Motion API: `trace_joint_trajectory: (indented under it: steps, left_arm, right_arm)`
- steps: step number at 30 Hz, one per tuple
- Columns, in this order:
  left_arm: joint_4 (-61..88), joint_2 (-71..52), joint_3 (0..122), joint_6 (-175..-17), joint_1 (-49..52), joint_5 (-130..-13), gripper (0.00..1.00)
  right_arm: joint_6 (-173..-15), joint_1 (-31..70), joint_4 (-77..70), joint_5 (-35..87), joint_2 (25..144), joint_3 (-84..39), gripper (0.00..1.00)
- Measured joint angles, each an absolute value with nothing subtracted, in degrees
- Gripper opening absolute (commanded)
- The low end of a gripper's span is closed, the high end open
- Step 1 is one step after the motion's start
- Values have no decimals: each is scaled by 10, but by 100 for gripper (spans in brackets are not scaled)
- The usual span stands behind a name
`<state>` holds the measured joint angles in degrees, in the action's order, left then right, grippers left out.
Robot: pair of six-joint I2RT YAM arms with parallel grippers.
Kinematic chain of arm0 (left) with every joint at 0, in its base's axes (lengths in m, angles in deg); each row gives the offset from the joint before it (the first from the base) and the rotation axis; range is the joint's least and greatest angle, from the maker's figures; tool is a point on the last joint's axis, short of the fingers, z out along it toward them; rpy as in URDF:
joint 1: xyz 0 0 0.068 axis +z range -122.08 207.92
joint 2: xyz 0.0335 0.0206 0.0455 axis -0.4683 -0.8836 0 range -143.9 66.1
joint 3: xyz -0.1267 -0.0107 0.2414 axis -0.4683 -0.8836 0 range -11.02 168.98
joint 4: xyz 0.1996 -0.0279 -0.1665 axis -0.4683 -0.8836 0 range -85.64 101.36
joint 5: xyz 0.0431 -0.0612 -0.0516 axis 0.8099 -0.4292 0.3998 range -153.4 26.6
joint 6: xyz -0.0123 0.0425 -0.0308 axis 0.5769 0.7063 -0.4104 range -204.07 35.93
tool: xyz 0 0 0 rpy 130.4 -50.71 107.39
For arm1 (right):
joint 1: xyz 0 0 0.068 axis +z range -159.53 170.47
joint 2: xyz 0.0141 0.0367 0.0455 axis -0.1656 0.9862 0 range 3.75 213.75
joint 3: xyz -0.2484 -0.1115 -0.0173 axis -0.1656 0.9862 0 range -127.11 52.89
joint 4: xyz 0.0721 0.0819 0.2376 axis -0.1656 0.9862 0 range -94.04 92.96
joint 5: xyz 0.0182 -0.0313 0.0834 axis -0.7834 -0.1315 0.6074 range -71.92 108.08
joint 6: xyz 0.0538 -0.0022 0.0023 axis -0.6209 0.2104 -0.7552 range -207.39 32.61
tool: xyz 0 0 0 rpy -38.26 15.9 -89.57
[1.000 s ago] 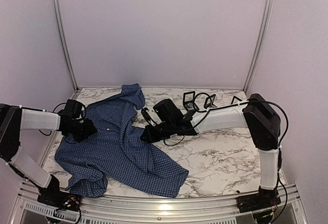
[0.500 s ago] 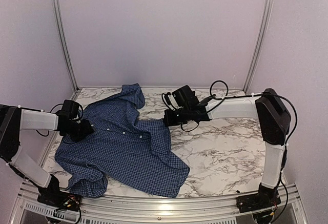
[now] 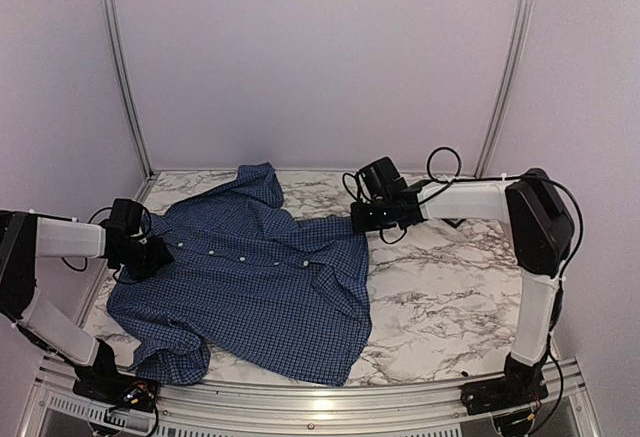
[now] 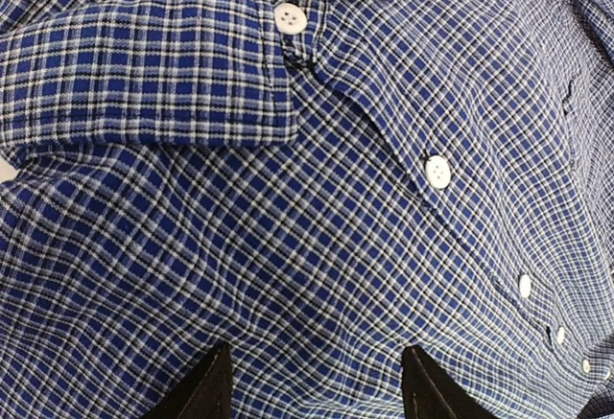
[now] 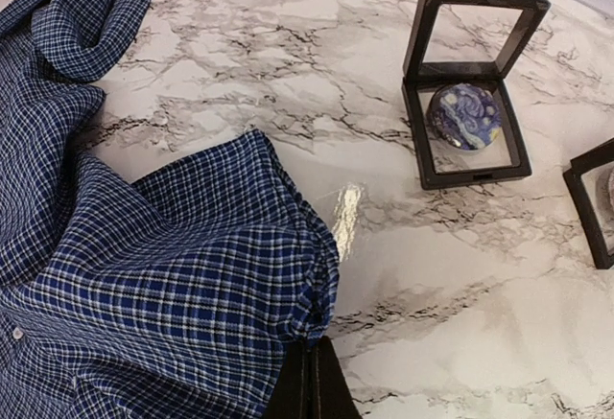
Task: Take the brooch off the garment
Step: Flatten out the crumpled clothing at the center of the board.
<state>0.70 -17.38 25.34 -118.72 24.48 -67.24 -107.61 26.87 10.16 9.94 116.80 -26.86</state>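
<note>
Marble table (image 3: 450, 297) carries the shirt (image 3: 250, 292), spread flat left of centre. Left gripper (image 4: 317, 392) reaches in low from the left edge, fingers apart over the cloth near the collar (image 4: 153, 64). Right gripper (image 5: 309, 388), stretched leftward across the back, is pinched tight on the shirt's far edge.

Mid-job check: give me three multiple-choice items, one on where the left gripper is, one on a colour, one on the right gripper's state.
1. The left gripper hovers over: A bare marble; B the garment near its collar; C a frame box.
2. The round piece in the open black box is: A red; B green; C blue.
3. The right gripper is: A shut on the garment; B open; C shut on a box.
Key: B, checked cloth and buttons fill its wrist view; C, blue swirls show; A, it pinches a cloth edge.
</note>
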Motion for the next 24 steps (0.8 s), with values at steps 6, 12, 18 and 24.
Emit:
trace_joint_trajectory:
  steps: [6,12,18,24]
  left_arm:
    - [7,-169,248,-1185,251,-675,62]
    - [5,-169,246,-1185,253,-679,62]
    - [4,-165,245,-1185,255,-679,63]
    - [2,-159,244,-1185,259,-678,63]
  right_arm:
    - [-1071,272,95,61,1154,-240,0]
    - [-1054,258,98,37,1148,-219,0]
    - [-1034,252,97,37,1158,-237,0]
    - [-1029,269,94,44,1160,-234,0]
